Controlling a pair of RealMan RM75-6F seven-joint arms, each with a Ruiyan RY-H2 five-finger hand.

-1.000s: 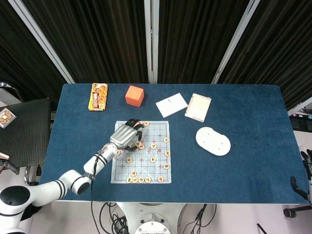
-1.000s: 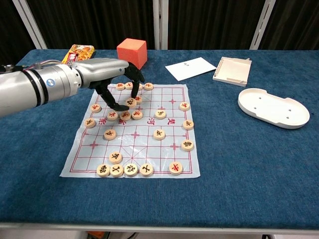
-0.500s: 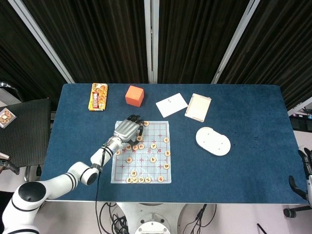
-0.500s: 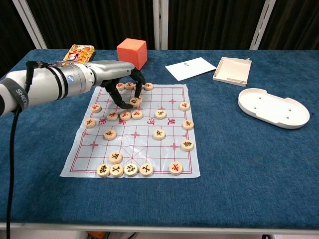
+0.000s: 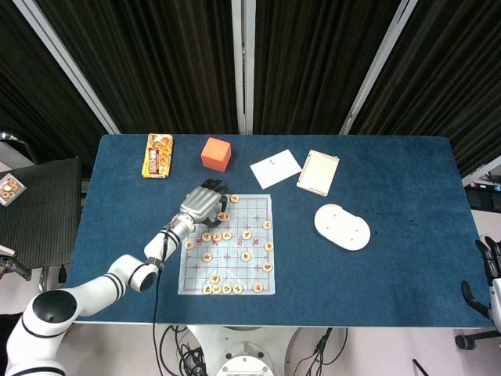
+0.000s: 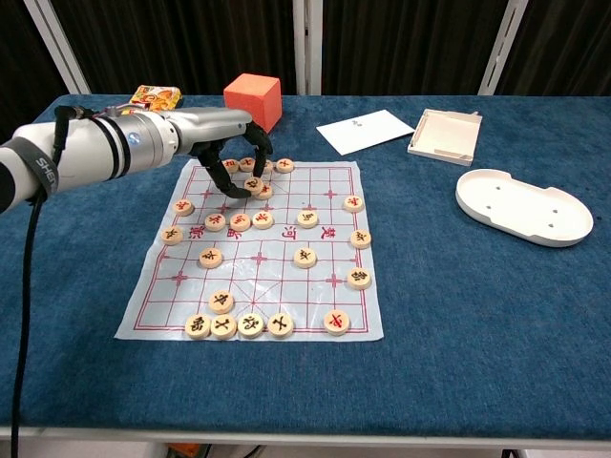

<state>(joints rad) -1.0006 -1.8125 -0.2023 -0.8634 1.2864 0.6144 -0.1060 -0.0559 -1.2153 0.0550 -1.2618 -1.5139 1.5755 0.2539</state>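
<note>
From the head view, the left robot hand (image 5: pixel 205 204) hangs over the far left corner of the thin plastic chess sheet with red grid lines (image 5: pixel 258 205), on the blue cloth-covered counter (image 5: pixel 391 235). Whether it grips anything cannot be told here. The right robot hand (image 5: pixel 491 270) barely shows at the frame's edge.

From the chest view, the left robot hand (image 6: pixel 225 143) curls its dark fingertips (image 6: pixel 229 189) around a small round wooden chess piece (image 6: pixel 253 183), seemingly pinching it just above the sheet. The disc looks light, stiff and smooth, so it is best pinched across its rim. An orange foam cube (image 6: pixel 253 99) stands beyond.
</note>
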